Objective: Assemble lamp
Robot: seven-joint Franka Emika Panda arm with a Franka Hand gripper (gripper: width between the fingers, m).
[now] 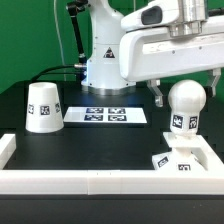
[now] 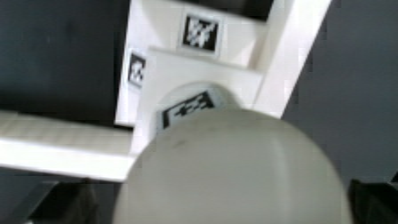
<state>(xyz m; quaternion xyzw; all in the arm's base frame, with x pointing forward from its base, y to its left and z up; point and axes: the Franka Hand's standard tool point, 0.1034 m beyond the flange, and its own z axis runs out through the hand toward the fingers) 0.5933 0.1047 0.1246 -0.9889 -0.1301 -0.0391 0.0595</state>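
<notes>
The bulb (image 1: 185, 108) stands upright on the base (image 1: 176, 162), to the exterior view's right of the marker board (image 1: 105, 115) and nearer the camera than it. Both sit in the corner of the low white wall (image 1: 90, 181). The gripper (image 1: 187, 97) hangs over the bulb with a finger on each side. The fingers look spread wider than the ball and seem to be clear of it, so nothing is gripped. In the wrist view the bulb (image 2: 222, 170) fills the foreground with the base (image 2: 178, 75) beyond it. Whether the bulb is fully seated cannot be told. The shade (image 1: 42, 107) stands alone, to the exterior view's left of the marker board. It is not yet fitted, so I judge the task is about halfway done.
</notes>
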